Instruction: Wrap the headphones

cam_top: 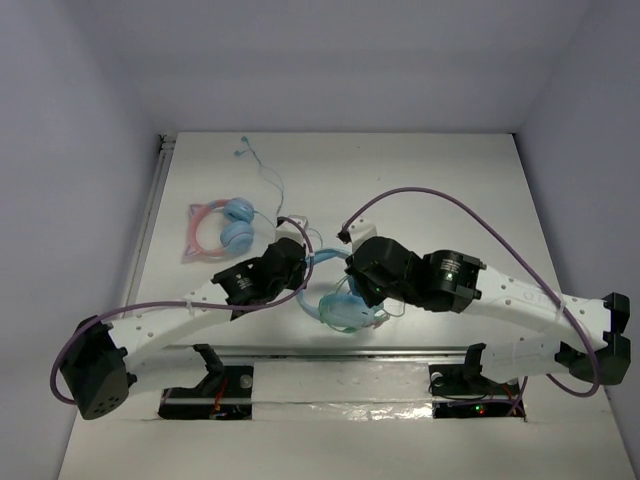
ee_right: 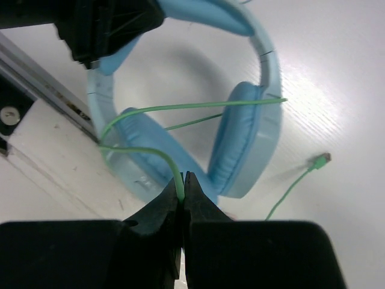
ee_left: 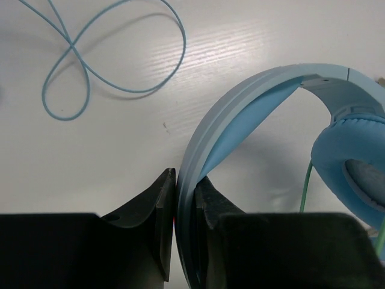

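The light-blue headphones (cam_top: 345, 308) lie near the table's front middle, between the two arms. My left gripper (ee_left: 184, 192) is shut on their headband (ee_left: 240, 114), clamped between the pads. An earcup (ee_left: 355, 174) shows at the right of the left wrist view. My right gripper (ee_right: 184, 183) is shut on the thin green cable (ee_right: 150, 150), above the earcups (ee_right: 240, 138). The cable loops across the earcups, and its plug (ee_right: 320, 160) lies on the table to the right. In the top view the right gripper (cam_top: 358, 290) sits over the headphones.
Smaller pink-banded headphones with cat ears (cam_top: 218, 230) lie at the back left, with a thin blue cable (ee_left: 90, 66) looping on the table. A metal rail (ee_right: 42, 90) runs along the table's front edge. A purple arm cable (cam_top: 450, 205) arcs above the right arm.
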`<move>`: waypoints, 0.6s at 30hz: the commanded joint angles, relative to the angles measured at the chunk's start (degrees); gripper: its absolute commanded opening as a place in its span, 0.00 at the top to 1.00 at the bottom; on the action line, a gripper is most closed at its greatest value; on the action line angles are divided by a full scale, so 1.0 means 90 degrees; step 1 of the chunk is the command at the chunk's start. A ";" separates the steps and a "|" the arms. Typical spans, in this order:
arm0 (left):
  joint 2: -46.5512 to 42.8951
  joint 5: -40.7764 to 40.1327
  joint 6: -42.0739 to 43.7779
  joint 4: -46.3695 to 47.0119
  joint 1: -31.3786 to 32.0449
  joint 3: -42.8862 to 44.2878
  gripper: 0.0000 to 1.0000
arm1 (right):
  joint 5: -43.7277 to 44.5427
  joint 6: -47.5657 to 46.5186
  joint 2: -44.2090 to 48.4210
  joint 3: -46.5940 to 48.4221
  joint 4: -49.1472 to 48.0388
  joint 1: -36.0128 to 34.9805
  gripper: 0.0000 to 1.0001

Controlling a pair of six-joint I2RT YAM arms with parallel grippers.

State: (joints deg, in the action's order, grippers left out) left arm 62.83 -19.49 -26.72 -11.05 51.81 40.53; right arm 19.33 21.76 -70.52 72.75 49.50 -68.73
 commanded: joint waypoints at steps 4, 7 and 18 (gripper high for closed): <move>-0.0262 0.0661 0.0527 -0.0704 0.0034 0.0828 1.00 | 0.1435 -0.0377 0.0092 0.0549 0.0496 0.0321 1.00; -0.0428 0.0923 0.0820 -0.0842 0.0034 0.0965 1.00 | 0.1738 -0.0338 0.0101 0.0452 0.0399 0.0381 1.00; -0.0350 0.1950 0.1446 -0.0589 0.0034 0.0956 1.00 | 0.3145 -0.0318 0.0072 0.0540 -0.0245 0.0693 0.91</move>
State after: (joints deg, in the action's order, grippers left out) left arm 60.64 -10.00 -18.00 -15.49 51.29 47.40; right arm 33.91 19.73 -70.41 74.59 51.03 -65.63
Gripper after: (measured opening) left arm 0.124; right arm 0.084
